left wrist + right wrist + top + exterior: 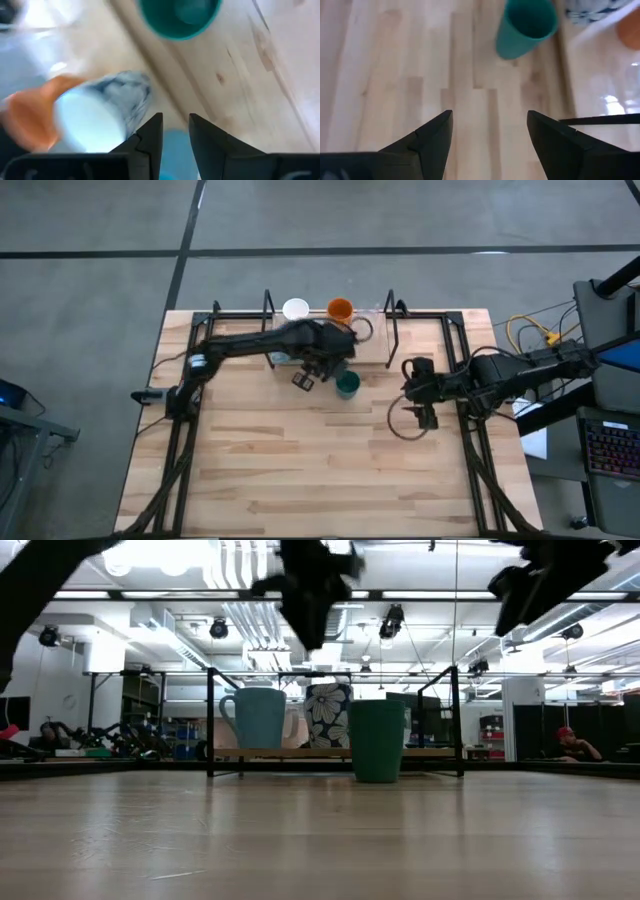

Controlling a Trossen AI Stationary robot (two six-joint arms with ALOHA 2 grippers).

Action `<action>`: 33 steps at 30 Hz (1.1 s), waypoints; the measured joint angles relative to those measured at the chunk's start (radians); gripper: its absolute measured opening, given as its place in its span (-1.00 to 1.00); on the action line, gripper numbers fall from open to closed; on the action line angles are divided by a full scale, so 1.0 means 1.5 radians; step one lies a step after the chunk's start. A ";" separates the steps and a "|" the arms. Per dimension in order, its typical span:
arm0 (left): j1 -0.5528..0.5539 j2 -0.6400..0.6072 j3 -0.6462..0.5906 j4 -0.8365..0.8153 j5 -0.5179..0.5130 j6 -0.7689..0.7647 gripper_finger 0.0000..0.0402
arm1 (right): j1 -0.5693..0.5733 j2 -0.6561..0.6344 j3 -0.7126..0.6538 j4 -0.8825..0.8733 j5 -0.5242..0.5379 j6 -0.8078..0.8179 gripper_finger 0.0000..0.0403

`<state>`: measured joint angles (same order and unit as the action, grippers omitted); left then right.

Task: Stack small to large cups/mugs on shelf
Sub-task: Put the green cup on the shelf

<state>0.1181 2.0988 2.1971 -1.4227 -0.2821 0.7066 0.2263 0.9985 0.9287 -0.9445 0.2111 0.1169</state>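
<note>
We locate the shelf (pixel 363 338) along the far edge of the table (pixel 300 470). On its board stand a white cup (pixel 295 309), an orange cup (pixel 340 309) and a clear glass (pixel 362 330). In the low view a light blue mug (pixel 259 717) and a white mug with a dark floral print (pixel 328 715) also sit on the shelf. The dark green cup (pixel 347 385) stands upright on the table just in front of the shelf (not on the board).

The left gripper (pixel 312 372) hangs above the shelf's front edge, beside the green cup; its fingers (pixel 150 137) leave a narrow gap and hold nothing.

The right gripper (pixel 422 412) hovers over bare table, well apart from the green cup; its jaws stand wide and empty.
</note>
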 joint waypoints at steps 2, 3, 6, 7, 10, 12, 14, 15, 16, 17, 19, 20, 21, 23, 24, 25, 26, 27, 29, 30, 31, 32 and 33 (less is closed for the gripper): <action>0.000 -0.043 0.000 -0.001 -0.001 -0.016 -0.60 | -0.028 0.000 0.000 0.011 0.000 -0.014 0.24; 0.000 -0.064 0.000 -0.001 -0.001 -0.025 -0.60 | -0.044 0.000 0.000 0.022 -0.001 -0.024 0.24; -0.001 -0.131 0.000 0.000 0.000 -0.061 -0.60 | -0.102 0.012 0.001 0.077 -0.019 -0.051 0.24; -0.002 -0.153 0.000 0.000 0.004 -0.082 -0.60 | -0.129 0.024 0.006 0.094 -0.045 -0.054 0.24; -0.001 -0.211 0.000 0.004 0.028 -0.169 -0.60 | -0.221 0.097 0.048 0.112 -0.176 -0.062 0.24; -0.002 -0.242 -0.006 0.007 0.036 -0.240 -0.60 | -0.273 0.165 0.091 0.107 -0.226 -0.050 0.24; -0.003 -0.270 -0.026 0.007 0.038 -0.304 -0.60 | -0.310 0.234 0.147 0.077 -0.233 -0.031 0.24; -0.004 -0.283 -0.041 0.007 0.038 -0.330 -0.60 | -0.321 0.268 0.177 0.046 -0.233 -0.029 0.24; -0.005 -0.298 -0.060 0.006 0.037 -0.349 -0.60 | -0.327 0.298 0.208 0.006 -0.233 -0.030 0.24; -0.005 -0.312 -0.084 0.005 0.036 -0.362 -0.60 | -0.330 0.326 0.237 -0.038 -0.233 -0.034 0.24; -0.006 -0.344 -0.140 0.007 0.028 -0.381 -0.60 | -0.325 0.376 0.294 -0.103 -0.236 -0.056 0.24; -0.006 -0.358 -0.175 0.007 0.027 -0.389 -0.60 | -0.318 0.398 0.318 -0.130 -0.241 -0.072 0.24; -0.006 -0.373 -0.212 0.013 0.025 -0.394 -0.60 | -0.307 0.418 0.339 -0.152 -0.248 -0.087 0.24; -0.006 -0.406 -0.297 0.037 0.021 -0.397 -0.60 | -0.284 0.452 0.385 -0.182 -0.264 -0.132 0.24; -0.006 -0.420 -0.341 0.055 0.014 -0.397 -0.60 | -0.267 0.470 0.408 -0.192 -0.270 -0.153 0.24; -0.006 -0.437 -0.385 0.081 0.008 -0.397 -0.60 | -0.253 0.484 0.431 -0.203 -0.274 -0.172 0.24; -0.006 -0.455 -0.431 0.110 0.003 -0.397 -0.60 | -0.241 0.499 0.452 -0.217 -0.277 -0.190 0.24; -0.006 -0.469 -0.473 0.136 -0.007 -0.397 -0.60 | -0.228 0.515 0.474 -0.234 -0.278 -0.210 0.24; -0.006 -0.500 -0.549 0.184 -0.019 -0.397 -0.60 | -0.210 0.541 0.516 -0.260 -0.276 -0.246 0.24; -0.006 -0.510 -0.581 0.203 -0.028 -0.398 -0.60 | -0.205 0.555 0.533 -0.270 -0.271 -0.256 0.24; -0.006 -0.521 -0.608 0.219 -0.029 -0.398 -0.60 | -0.202 0.567 0.550 -0.274 -0.265 -0.261 0.24; -0.006 -0.532 -0.634 0.233 -0.029 -0.401 -0.60 | -0.202 0.578 0.565 -0.272 -0.263 -0.265 0.23; -0.006 -0.541 -0.656 0.247 -0.030 -0.410 -0.60 | -0.202 0.589 0.576 -0.272 -0.262 -0.267 0.23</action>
<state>0.1093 1.2866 1.2136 -1.0518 -0.3265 0.0922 -0.0769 1.8817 1.7929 -1.3532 -0.1815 -0.2831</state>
